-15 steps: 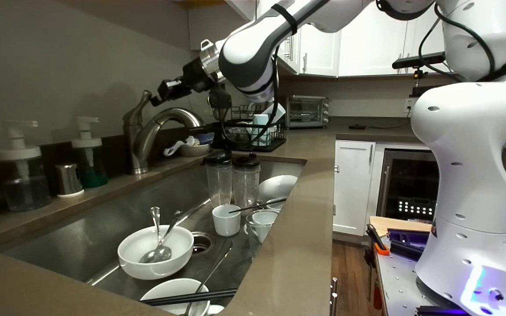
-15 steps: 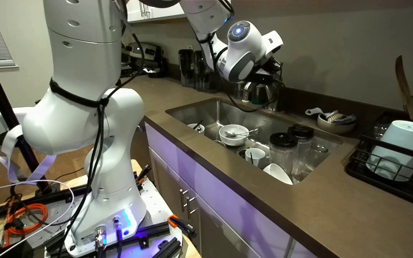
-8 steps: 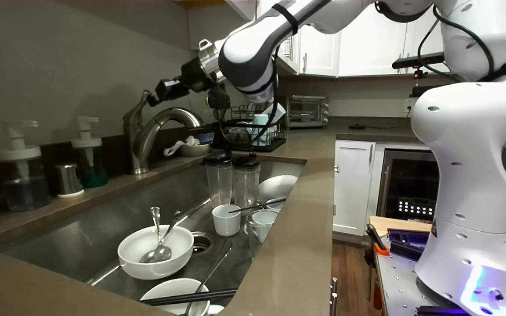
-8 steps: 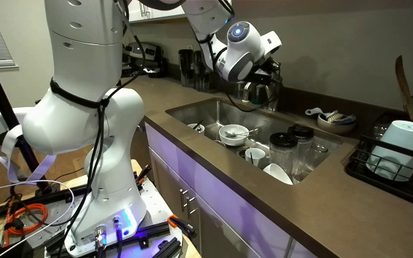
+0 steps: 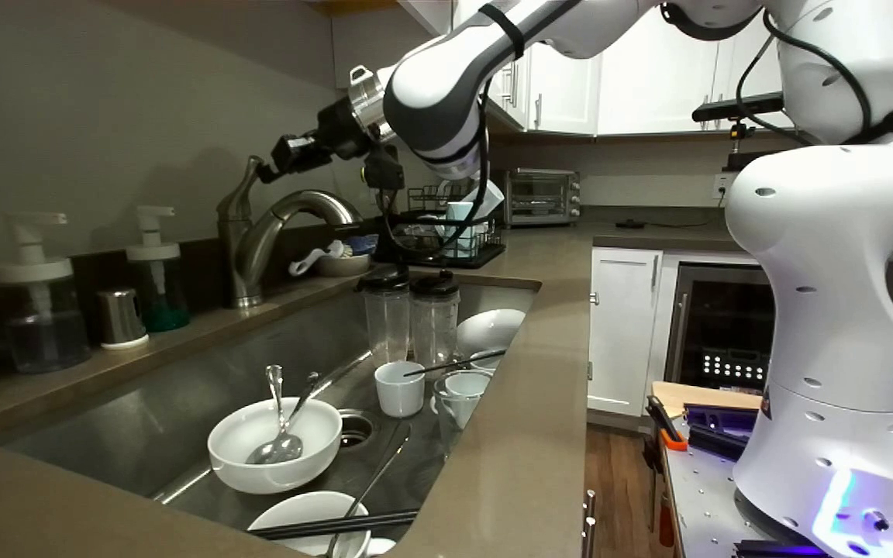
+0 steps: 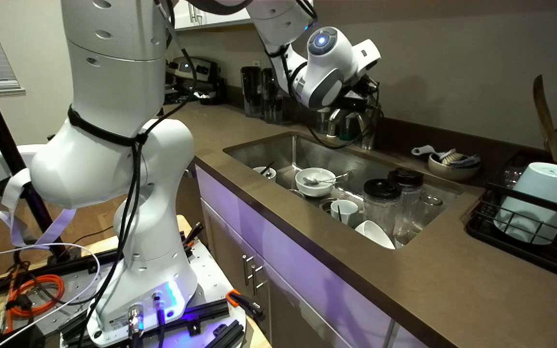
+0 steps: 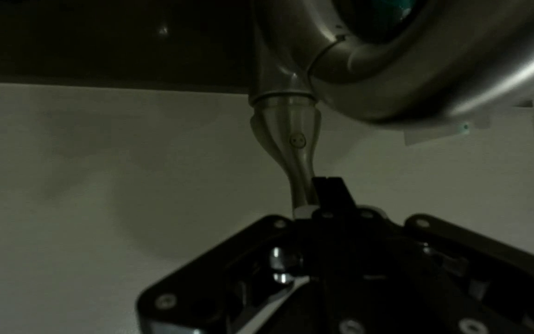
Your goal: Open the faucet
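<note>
The brushed-metal faucet (image 5: pixel 256 256) stands behind the sink, its arched spout (image 5: pixel 318 203) reaching forward and its slim lever handle (image 5: pixel 241 190) leaning up. My gripper (image 5: pixel 264 173) is shut, with nothing between its fingers, and its tips meet the handle's upper end from the front. In the wrist view the gripper (image 7: pixel 327 180) overlaps the right edge of the handle (image 7: pixel 285 139), which narrows down behind the fingers, so its tip is hidden. Part of the faucet (image 6: pixel 369 133) shows below the wrist in an exterior view, where the arm hides the fingertips.
Two pump bottles (image 5: pixel 158 279) (image 5: pixel 42 310) and a metal cup (image 5: pixel 122 318) line the back ledge. The sink (image 5: pixel 136 434) holds bowls, cups and two lidded jars (image 6: pixel 382 198). A bowl of brushes (image 6: pixel 452 166) and a dish rack (image 6: pixel 525 227) stand farther along. The wall (image 5: pixel 183 116) rises close behind the faucet.
My shut gripper has moved a little toward the wall and slightly up. The lever handle's top has tilted slightly the same way. The faucet body and the dishes stay put.
</note>
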